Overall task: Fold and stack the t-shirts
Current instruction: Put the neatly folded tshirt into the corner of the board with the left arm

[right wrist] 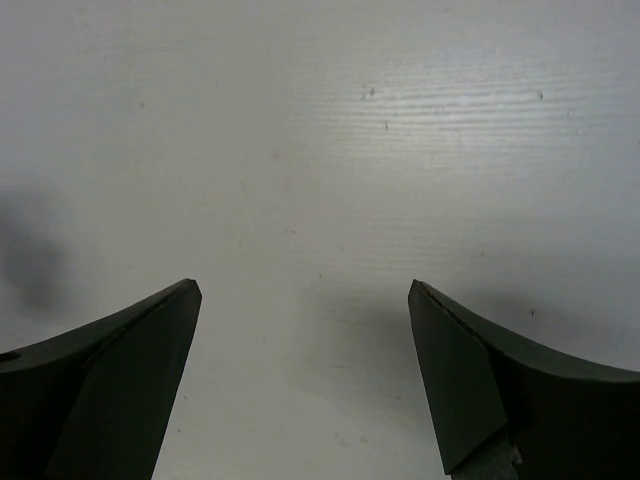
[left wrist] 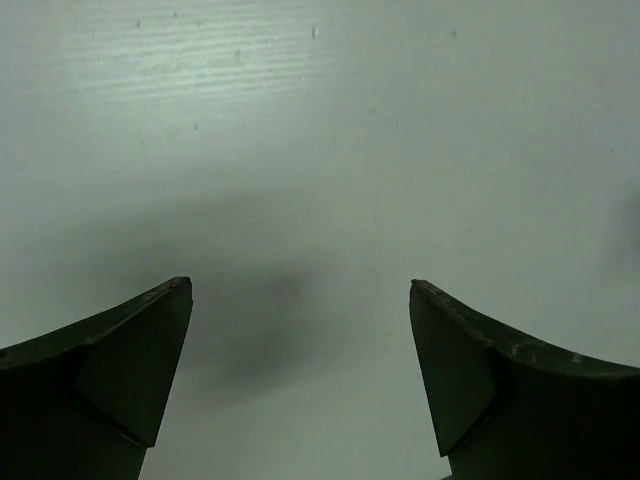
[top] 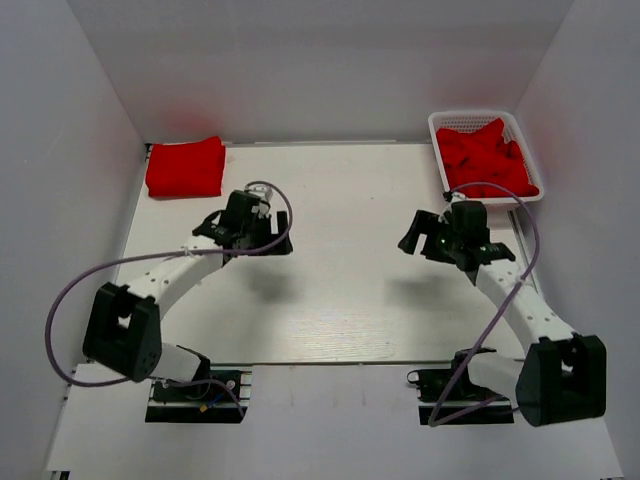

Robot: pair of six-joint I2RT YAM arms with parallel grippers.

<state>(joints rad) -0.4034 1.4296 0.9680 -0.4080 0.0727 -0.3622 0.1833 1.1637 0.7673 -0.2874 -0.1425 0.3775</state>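
One folded red cloth t-shirt [top: 185, 167] lies at the far left corner of the white wooden surface [top: 340, 280], its long axis running left to right. One white plastic mesh basket [top: 478, 116] at the far right holds crumpled red t-shirts [top: 487, 160], count unclear. The left pincer [left wrist: 300, 290] and right pincer [right wrist: 305, 290] both gape, empty

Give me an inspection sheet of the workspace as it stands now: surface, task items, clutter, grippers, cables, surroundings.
Surface: white table, bare between the arms.
Job's things: folded red pile at the far left corner, count unclear; crumpled red t-shirts in the white basket at the far right.
Clutter: nothing seen.
Grippers: left gripper open over bare table; right gripper open, holding nothing.
Cables: left cable and right cable loop loosely beside their arms.
Surroundings: plain white walls on three sides.
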